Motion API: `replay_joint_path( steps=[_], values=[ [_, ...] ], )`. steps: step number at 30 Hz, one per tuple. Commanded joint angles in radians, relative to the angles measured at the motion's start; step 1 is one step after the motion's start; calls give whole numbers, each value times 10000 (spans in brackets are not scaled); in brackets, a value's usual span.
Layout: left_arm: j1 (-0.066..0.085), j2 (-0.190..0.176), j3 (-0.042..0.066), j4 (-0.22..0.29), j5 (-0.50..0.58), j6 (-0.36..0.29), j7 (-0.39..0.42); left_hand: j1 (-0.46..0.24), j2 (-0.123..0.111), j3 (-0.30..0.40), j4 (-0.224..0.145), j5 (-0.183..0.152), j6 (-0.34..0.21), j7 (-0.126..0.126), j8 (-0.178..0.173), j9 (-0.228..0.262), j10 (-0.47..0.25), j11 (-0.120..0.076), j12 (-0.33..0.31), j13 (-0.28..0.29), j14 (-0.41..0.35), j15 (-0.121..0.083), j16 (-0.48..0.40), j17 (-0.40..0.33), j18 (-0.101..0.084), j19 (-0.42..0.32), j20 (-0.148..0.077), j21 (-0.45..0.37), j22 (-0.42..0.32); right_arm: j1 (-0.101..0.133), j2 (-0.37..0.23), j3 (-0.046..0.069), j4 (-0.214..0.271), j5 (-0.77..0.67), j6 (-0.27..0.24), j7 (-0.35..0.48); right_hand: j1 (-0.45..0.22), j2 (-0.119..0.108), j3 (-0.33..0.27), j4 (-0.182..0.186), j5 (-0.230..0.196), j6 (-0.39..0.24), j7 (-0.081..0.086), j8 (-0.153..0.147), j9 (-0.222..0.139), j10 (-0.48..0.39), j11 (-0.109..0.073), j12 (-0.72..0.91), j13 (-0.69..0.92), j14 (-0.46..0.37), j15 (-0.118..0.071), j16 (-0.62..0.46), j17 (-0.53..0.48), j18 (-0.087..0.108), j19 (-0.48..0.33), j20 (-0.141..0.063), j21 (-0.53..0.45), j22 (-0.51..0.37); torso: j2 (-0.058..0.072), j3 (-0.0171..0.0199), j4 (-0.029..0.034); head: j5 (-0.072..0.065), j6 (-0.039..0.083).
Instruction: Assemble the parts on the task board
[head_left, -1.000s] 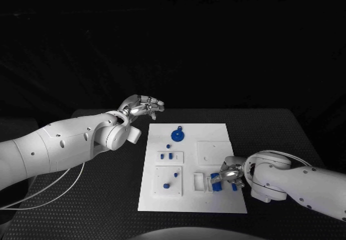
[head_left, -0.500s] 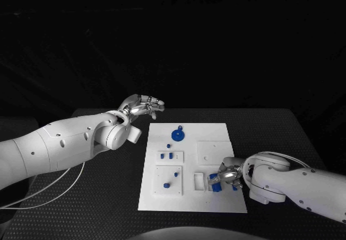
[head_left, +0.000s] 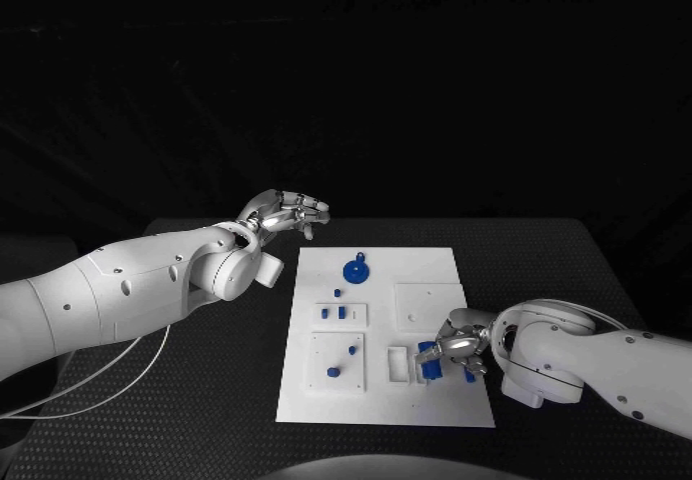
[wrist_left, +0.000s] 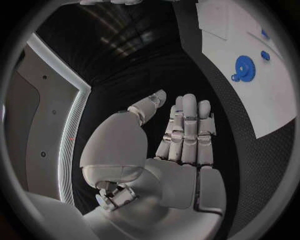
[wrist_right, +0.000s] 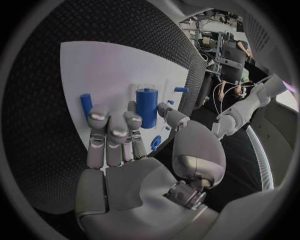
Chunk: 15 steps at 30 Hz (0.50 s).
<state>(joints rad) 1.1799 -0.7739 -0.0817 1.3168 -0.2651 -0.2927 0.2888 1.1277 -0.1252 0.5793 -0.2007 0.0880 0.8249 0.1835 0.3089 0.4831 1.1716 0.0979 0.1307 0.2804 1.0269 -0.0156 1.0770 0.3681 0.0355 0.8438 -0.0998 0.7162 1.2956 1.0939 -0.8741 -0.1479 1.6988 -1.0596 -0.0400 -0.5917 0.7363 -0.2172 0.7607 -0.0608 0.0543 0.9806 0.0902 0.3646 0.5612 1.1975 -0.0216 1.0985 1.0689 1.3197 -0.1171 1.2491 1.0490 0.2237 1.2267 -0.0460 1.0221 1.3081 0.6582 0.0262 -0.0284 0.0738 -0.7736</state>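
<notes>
From the head view, your right hand sits low at the task board's near right, against a blue cylinder; the left hand hovers far off, empty, fingers apart. At the right wrist, the blue cylinder stands just beyond the fingertips, long axis pointing away from the palm; I cannot tell whether they clamp it.

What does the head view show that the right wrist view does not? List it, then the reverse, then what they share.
Head view alone: the left hand raised beyond the task board's far left corner, holding nothing, and the blue gear-shaped part near the board's far end.

Right wrist view alone: the right hand's palm side, with its fingers close to the upright blue cylinder; contact is unclear. A smaller blue peg lies beside them.

Both: the white board, the right hand at its near right part, and that blue cylinder.
</notes>
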Motion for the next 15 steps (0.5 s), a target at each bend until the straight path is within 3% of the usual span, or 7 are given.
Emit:
replay_joint_path(
  steps=[1, 8, 15],
  values=[
    [9, 11, 7, 28, 49, 88, 58, -112, -18, -21, 55, 29, -65, -9, -51, 10, -14, 19, 46, 4, -29, 71, -65, 17, 128, 43, -71, -67, 13, 27, 43, -3, 99, 537, -128, -6, 6, 55, 56, 4, -46, 90, -10, 40, 12, 47, -3, -37, 17, 2, -81, 48, -15, 381, 61, 3, 40, 129, 7, 8, 1, -9, 5],
    [9, 10, 7, 29, 49, 88, 51, -121, -19, -23, 63, 28, -64, -8, -51, 13, -14, 19, 48, 5, -28, 72, -66, 21, 127, 44, -70, -70, 17, 32, 293, -3, -19, 682, -118, -46, -46, 78, 70, -2, -47, 109, -14, 32, 22, 54, -7, -49, 22, 2, -85, 50, -17, 381, 59, 10, 50, 128, 6, 3, 4, 10, -7],
    [10, 27, 7, 46, 49, 103, 47, -136, -12, -25, 80, 28, -64, -7, -51, 15, -16, 20, 51, 5, -28, 73, -68, 24, 125, 46, -68, -73, 21, 28, 784, -15, -434, 706, -32, -76, -122, 85, 69, -5, -51, 117, -17, 18, 32, 55, -11, -64, 29, 1, -89, 51, -19, 381, 54, 18, 59, 127, 10, -2, 16, 3, -29]
  ],
)
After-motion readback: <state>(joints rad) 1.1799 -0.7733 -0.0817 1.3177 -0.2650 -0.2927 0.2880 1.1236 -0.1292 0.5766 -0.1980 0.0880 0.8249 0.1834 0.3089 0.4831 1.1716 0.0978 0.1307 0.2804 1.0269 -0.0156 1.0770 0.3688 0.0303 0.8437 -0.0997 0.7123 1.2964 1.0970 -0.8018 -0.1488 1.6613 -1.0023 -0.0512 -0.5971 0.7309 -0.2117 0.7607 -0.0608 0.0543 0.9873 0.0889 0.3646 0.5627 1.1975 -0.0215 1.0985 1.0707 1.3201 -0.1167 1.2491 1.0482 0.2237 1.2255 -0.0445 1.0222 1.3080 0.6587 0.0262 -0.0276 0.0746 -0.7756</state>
